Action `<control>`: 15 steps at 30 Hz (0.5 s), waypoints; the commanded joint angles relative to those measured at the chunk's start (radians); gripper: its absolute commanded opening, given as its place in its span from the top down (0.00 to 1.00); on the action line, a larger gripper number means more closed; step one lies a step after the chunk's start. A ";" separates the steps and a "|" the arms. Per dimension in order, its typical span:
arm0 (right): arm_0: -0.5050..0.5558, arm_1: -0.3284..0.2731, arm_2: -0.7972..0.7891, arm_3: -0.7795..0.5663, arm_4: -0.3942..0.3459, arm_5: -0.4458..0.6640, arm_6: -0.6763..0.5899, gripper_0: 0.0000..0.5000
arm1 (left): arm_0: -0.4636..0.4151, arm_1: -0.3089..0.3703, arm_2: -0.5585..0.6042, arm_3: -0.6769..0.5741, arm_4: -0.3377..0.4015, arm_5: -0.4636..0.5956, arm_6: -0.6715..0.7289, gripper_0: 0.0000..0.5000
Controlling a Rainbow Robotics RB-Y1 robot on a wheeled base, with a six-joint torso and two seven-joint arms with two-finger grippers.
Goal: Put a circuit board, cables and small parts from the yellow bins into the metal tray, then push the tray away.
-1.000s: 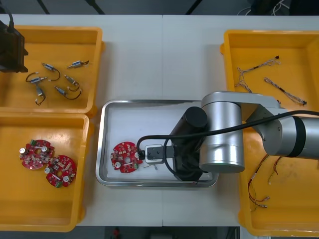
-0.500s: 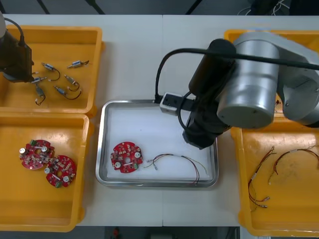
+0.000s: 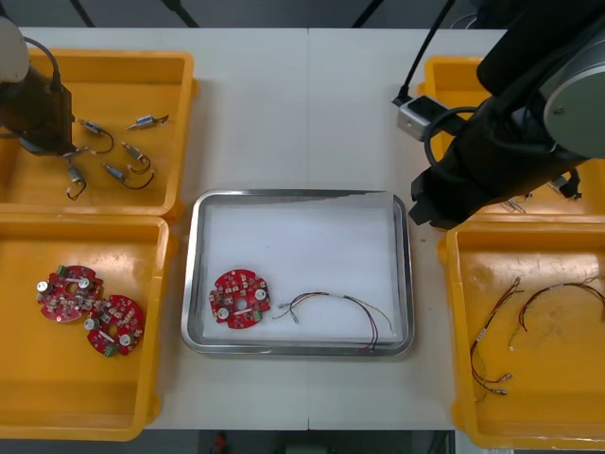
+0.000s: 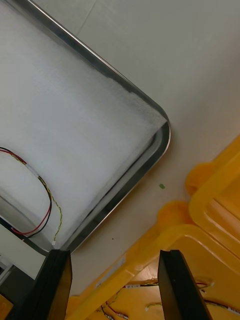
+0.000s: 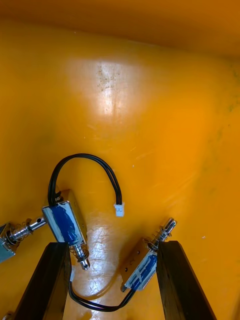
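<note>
Over the far left yellow bin, the left pincer hangs with its two black fingers wide apart, holding nothing. Just beneath and between those fingers lie small metal parts with blue bodies, springs and looping black wires. One part sits close to each finger. A little white plug ends one wire just beyond the fingertips.

Off the right side of the metal tray, the right pincer hangs above the bare table. Its fingers are wide apart too, and empty. The tray's far right corner lies just beyond its fingertips. The rim of the near right bin runs between its fingers.

The tray is white inside and holds two things. A thin red and yellow cable lies on the side nearer the right pincer. A round red circuit board lies beside it, farther from that pincer.

Below the left pincer's bin, the near left bin holds two more red boards, touching each other. Loose thin cables lie in the near right bin.
</note>
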 commanded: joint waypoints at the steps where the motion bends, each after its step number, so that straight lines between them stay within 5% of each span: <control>1: 0.042 -0.091 -0.106 -0.030 -0.030 0.033 -0.058 0.00 | -0.012 -0.011 -0.030 -0.002 -0.013 -0.012 0.034 0.00; 15: 0.135 -0.185 -0.291 0.077 -0.005 0.075 -0.012 0.00 | 0.014 -0.011 -0.032 -0.003 0.015 -0.012 0.028 0.00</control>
